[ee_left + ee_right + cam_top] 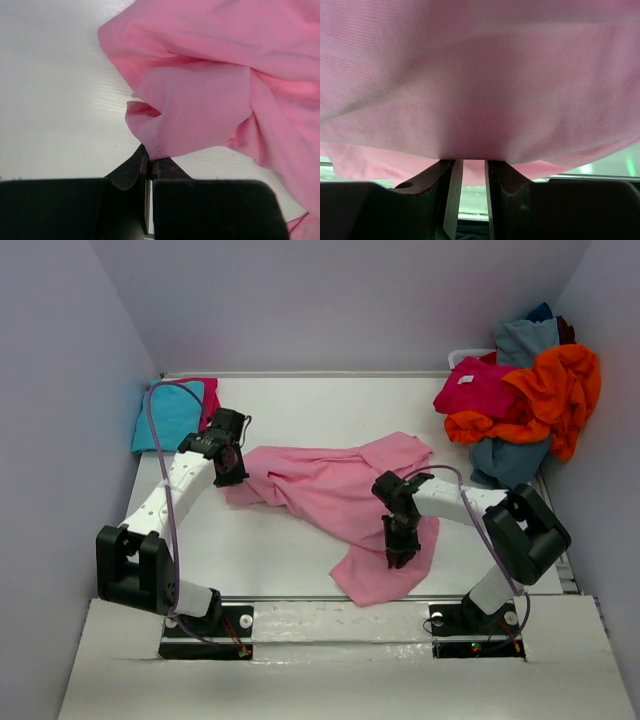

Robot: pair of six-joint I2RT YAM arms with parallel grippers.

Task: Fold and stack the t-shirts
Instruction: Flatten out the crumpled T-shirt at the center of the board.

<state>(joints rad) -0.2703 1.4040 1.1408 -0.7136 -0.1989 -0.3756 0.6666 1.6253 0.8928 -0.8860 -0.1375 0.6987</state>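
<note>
**Shirt spans both grips**

The light pink t-shirt (335,495) lies slantwise, long axis running grip to grip. The left gripper (149,159) has its jaws pressed together on the hem just ahead, while the right gripper (471,162) jaws stand narrowly apart, apparently nipping a fold at their tips.

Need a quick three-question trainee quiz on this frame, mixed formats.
1. True or false: the left tool is shut on the pink t-shirt's edge.
2. Which of these lies in the far-left corner: A orange shirt, B turquoise shirt, C grey-blue shirt?
3. Fill in: the unfolded pile sits in the far ____ corner.
Key: 1 true; 2 B; 3 right.
</note>
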